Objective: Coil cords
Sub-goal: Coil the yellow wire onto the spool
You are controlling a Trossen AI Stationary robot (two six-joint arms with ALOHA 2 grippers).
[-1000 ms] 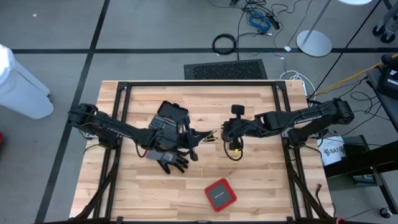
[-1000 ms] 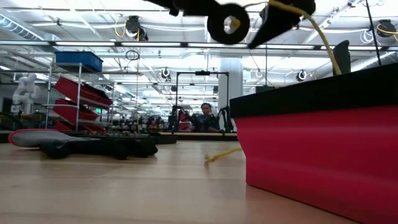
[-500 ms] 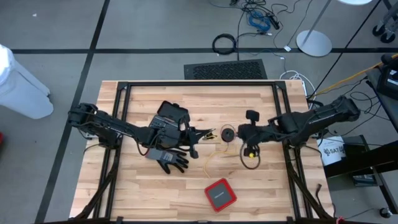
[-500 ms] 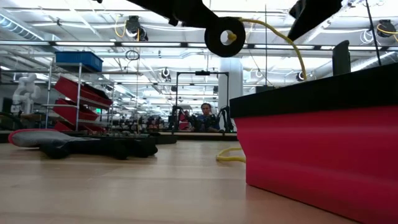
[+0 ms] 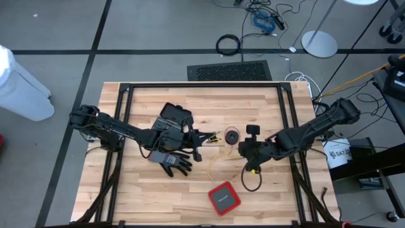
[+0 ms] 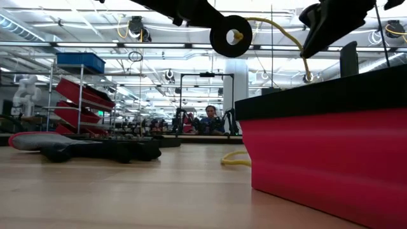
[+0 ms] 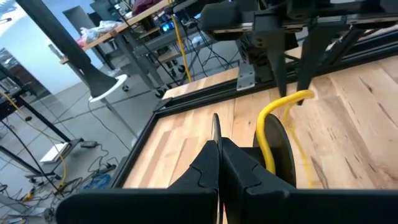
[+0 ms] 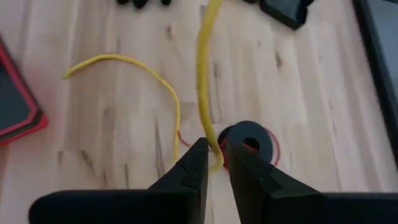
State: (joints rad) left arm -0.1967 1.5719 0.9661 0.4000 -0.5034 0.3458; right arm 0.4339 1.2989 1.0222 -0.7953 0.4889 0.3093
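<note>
Right end effector [image 5: 248, 152], frame centre-right, straddles thin yellow cord [image 8: 205, 81], fingers narrowly parted. Cord runs left toward black spool [image 5: 233, 135]. Left end effector [image 5: 212, 137] shut beside spool; slack on wooden surface [image 5: 266, 104].

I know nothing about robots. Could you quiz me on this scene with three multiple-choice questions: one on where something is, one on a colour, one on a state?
1. Where is the red square box?
A. on the wooden table
B. on the floor
C. in a gripper

2. What colour is the thin cord at the right gripper?
A. blue
B. yellow
C. green

3. How is the left gripper?
A. wide open
B. shut
C. out of sight

Answers:
1. A, the red square box lies on the wooden table.
2. B, a yellow cord runs into the right gripper.
3. B, the left gripper shows its fingers pressed together.
</note>
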